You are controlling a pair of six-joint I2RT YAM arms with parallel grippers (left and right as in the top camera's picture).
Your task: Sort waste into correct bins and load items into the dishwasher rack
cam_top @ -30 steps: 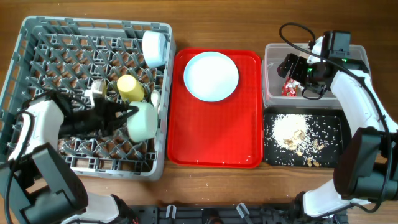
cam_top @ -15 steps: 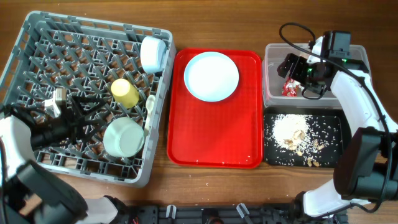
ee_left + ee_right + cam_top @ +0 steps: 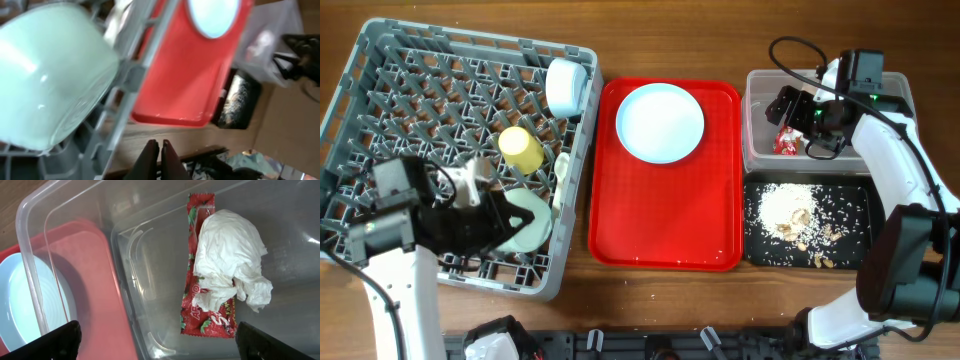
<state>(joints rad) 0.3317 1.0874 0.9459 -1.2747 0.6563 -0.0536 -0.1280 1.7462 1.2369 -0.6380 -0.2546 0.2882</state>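
The grey dishwasher rack (image 3: 380, 60) at the left holds the pale green bowl (image 3: 532, 225), the yellow-green cup (image 3: 520, 148), the pale blue bowl (image 3: 565, 85) and a small white utensil (image 3: 563, 167). My left gripper (image 3: 510, 222) hangs over the rack's front right part, beside the green bowl (image 3: 45, 80). Its fingers (image 3: 160, 160) are shut and empty. The pale blue plate (image 3: 660, 122) lies on the red tray. My right gripper (image 3: 792, 108) hangs open over the clear tub (image 3: 825, 165), above the red wrapper (image 3: 207, 315) and white tissue (image 3: 230, 265).
The red serving tray (image 3: 665, 225) sits between the rack and the bins. The black tray (image 3: 860, 245) in front of the tub holds rice scraps (image 3: 788, 210). The rack sits skewed, its front right corner (image 3: 555, 285) near the table's front edge.
The rack has slid and turned to the left, and the green bowl now lies lower in it. My left arm has swung in over the rack's front. The right arm has not moved.
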